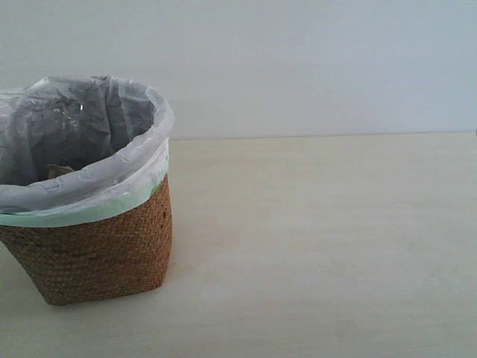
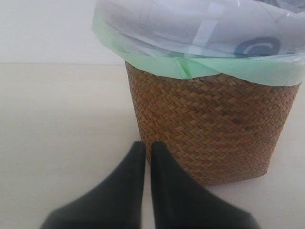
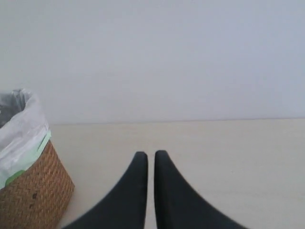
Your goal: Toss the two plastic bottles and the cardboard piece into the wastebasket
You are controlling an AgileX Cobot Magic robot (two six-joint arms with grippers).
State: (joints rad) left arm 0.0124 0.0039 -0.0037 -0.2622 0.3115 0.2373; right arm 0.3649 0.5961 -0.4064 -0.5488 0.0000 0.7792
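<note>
The wicker wastebasket (image 1: 104,253), lined with a white bag with a pale green edge, stands at the left of the exterior view. A beige corner of the cardboard piece (image 1: 58,171) peeks above the bag's near rim from inside the basket. Neither plastic bottle shows clearly; a blue-grey shape presses against the bag (image 2: 257,47) from inside. My left gripper (image 2: 148,147) is shut with nothing in it, held above the table, back from the basket's woven wall (image 2: 214,129). My right gripper (image 3: 151,155) is shut and holds nothing, off to the side of the basket (image 3: 28,195).
The pale wooden table (image 1: 320,246) stretches to the right of the basket, bare to the white wall (image 1: 313,60) behind. Neither arm appears in the exterior view.
</note>
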